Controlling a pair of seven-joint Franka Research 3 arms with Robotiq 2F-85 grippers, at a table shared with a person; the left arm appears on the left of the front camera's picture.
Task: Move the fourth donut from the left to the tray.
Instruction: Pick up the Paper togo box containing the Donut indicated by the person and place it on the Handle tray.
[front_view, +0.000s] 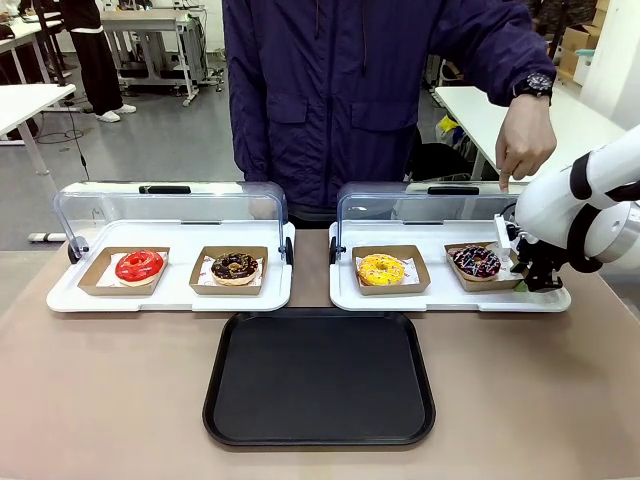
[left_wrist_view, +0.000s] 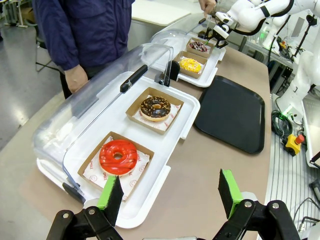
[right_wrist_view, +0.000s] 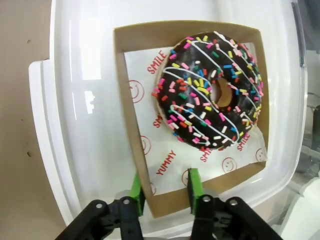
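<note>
Closing on the holder (right_wrist_view: 129, 100) of the fourth donut (right_wrist_view: 192, 102), the right hand (right_wrist_view: 164, 187) is still slightly open; paper (right_wrist_view: 170, 150) reads SMILE, YUMMY

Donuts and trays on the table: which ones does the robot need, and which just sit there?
Needed: sprinkle donut, its cardboard holder about to be pinched by the right gripper, black tray.
Just sitting: red donut, crumb donut, yellow donut, clear lids.

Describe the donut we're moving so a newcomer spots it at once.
Find the right-hand white display tray. The fourth donut sits at its right end, its cardboard holder about to be pinched by the right gripper. Unlike the yellow donut beside it, it is dark chocolate with coloured sprinkles.
</note>
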